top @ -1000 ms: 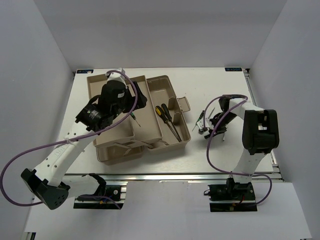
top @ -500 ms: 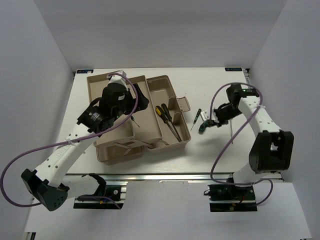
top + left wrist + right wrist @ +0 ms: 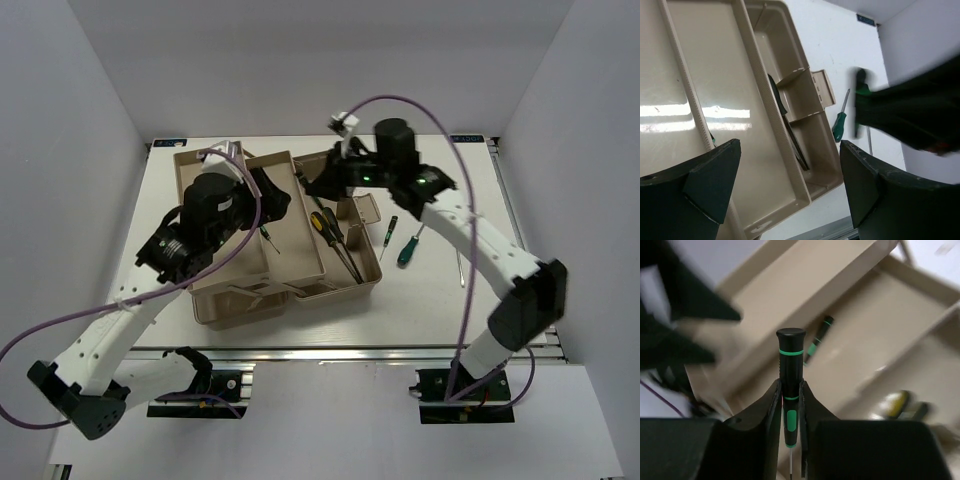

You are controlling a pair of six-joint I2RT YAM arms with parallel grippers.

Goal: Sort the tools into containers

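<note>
My right gripper is shut on a slim black screwdriver with green rings, handle pointing out past the fingertips. From above, this gripper hangs over the far end of the beige toolbox. Two yellow-and-black screwdrivers lie in a toolbox compartment. A small screwdriver rests in the wide beige tray; it shows again in the right wrist view. My left gripper is open above that tray, nothing between its fingers.
Two green-handled screwdrivers and a thin metal rod lie on the white table right of the toolbox. The toolbox latch tab sticks out toward them. My two arms are close together over the box.
The right gripper closed on the screwdriver at the table's right side, lifted it and swung left over the toolbox. The left arm shifted slightly and stayed open.
</note>
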